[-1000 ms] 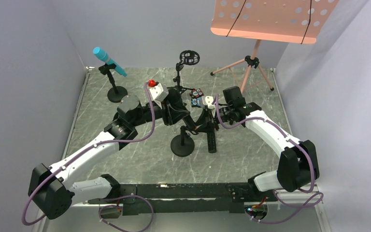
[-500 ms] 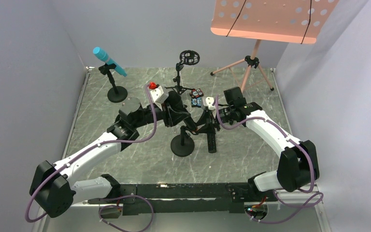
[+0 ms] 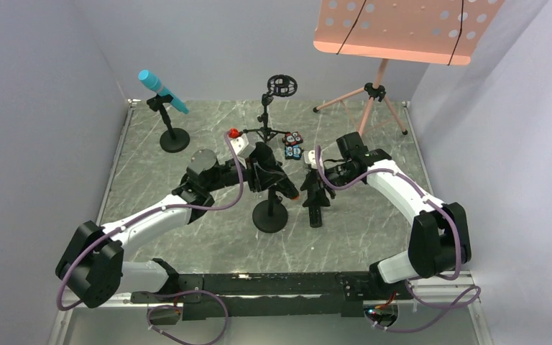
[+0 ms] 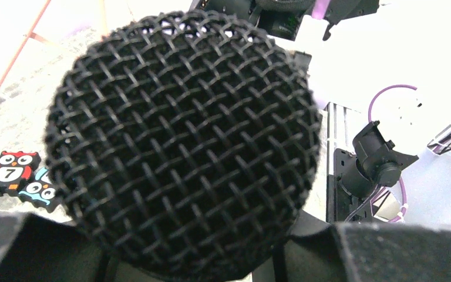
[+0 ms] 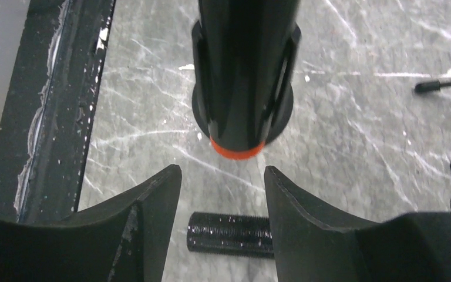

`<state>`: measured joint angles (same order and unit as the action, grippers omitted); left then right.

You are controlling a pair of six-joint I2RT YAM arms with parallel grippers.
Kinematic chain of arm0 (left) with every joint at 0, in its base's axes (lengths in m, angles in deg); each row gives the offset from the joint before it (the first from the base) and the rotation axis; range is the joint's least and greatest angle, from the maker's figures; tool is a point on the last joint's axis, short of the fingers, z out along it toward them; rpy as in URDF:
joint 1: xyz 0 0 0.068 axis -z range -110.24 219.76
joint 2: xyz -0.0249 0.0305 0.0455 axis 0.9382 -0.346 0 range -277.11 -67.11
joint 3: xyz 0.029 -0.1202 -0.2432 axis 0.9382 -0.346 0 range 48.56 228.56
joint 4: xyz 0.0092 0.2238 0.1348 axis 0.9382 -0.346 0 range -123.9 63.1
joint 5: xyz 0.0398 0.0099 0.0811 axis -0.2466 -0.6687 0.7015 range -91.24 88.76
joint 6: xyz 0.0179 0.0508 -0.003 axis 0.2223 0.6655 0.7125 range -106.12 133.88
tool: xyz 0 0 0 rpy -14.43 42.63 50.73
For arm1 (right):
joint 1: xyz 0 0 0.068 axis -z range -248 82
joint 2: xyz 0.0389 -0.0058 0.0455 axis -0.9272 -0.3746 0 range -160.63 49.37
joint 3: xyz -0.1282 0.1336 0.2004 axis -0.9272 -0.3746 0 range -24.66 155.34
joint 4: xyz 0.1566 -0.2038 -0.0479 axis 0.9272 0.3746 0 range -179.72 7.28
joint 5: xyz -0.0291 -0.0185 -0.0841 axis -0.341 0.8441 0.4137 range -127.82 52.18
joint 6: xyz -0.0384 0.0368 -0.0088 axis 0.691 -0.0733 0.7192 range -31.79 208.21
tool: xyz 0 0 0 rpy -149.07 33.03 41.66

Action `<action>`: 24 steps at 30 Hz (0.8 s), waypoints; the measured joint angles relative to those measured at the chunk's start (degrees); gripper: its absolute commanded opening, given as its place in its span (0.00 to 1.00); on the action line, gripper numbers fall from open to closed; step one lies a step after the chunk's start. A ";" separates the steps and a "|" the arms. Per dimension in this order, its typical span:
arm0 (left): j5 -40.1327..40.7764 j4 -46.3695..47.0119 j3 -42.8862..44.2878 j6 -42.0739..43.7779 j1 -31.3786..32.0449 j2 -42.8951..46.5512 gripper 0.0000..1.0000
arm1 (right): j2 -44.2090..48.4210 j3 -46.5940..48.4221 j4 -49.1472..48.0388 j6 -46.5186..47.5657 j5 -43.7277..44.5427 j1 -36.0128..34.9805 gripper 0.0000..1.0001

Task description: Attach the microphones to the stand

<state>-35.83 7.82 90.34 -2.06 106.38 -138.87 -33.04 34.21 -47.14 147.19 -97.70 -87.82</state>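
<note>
The all-black microphone (image 3: pixel 282 184) with the orange end sits in the clip of the round-based stand (image 3: pixel 271 216) at the middle of the table. Its black mesh head (image 4: pixel 182 135) fills the left wrist view. My left gripper (image 3: pixel 267 175) (image 4: pixel 199 249) is shut on it just below the head. The right wrist view shows its body in the clip (image 5: pixel 243 70) and its orange end (image 5: pixel 238 151). My right gripper (image 3: pixel 313 192) (image 5: pixel 222 173) is open just off that end, touching nothing. The light blue microphone (image 3: pixel 162 90) sits in its stand at the back left. The silver-headed microphone is not identifiable.
A black textured cylinder (image 3: pixel 315 213) (image 5: pixel 229 234) lies on the table below my right gripper. A stand with a ring mount (image 3: pixel 282 85) is at the back centre. Owl cards (image 3: pixel 292 144) lie nearby. A pink music stand (image 3: pixel 374 93) is at the back right.
My left gripper has moved down with the microphone over the stand. My right gripper has drawn back from the microphone toward the near side and stands open.
</note>
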 measured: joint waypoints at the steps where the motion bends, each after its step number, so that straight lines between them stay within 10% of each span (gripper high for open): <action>1: -0.15 0.98 -0.37 -0.13 0.00 -0.42 0.00 | -0.02 0.00 0.72 0.42 0.26 0.66 0.61; 24: -2.82 15.91 -5.68 1.20 1.81 -10.08 0.00 | 0.04 -0.11 3.65 2.54 0.22 6.49 0.62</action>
<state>-38.65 23.73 84.65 -0.86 108.19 -148.95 -33.00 34.10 -43.48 149.72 -97.48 -81.32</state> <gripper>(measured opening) 0.446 0.613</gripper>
